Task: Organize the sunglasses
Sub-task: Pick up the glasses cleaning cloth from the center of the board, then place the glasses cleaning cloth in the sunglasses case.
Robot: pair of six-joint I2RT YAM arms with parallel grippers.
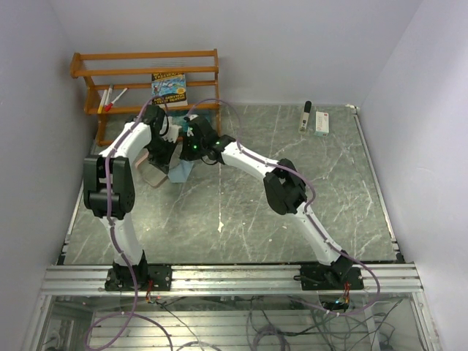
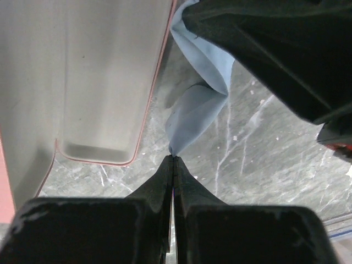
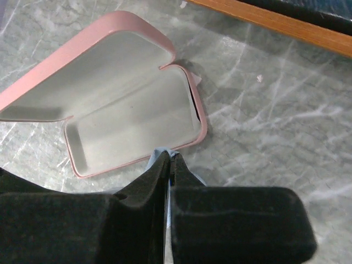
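Left end effector (image 2: 174, 159): jaws closed tip to tip, pinching one corner of the cloth (image 2: 201, 107).
Right end effector (image 3: 170, 159): jaws closed likewise, a sliver of the same cloth showing at the tips.

Cloth: pale blue, thin, limp. It hangs twisted and folded between the two pinches, just beside the case (image 3: 126, 104).

Case: pink hard shell with a grey lining, lying hinged wide open on the counter (image 3: 264, 126). Both halves are bare inside.

Sunglasses: not seen in any view, so their place cannot be told.

Location: far left of the counter, just in front of a wooden shelf (image 1: 146, 73) that holds a book (image 1: 169, 88).

Step in hand, as judged: laying the cloth into the open case.

Handling notes:
- Draw the two pinches gently apart to take out the twist.
- Carry the cloth over the rim rather than across it, since the light shell would likely slide if dragged.
- Lower the cloth flat into the deeper half.
- Let go with one end effector first and use the other to settle the fabric.
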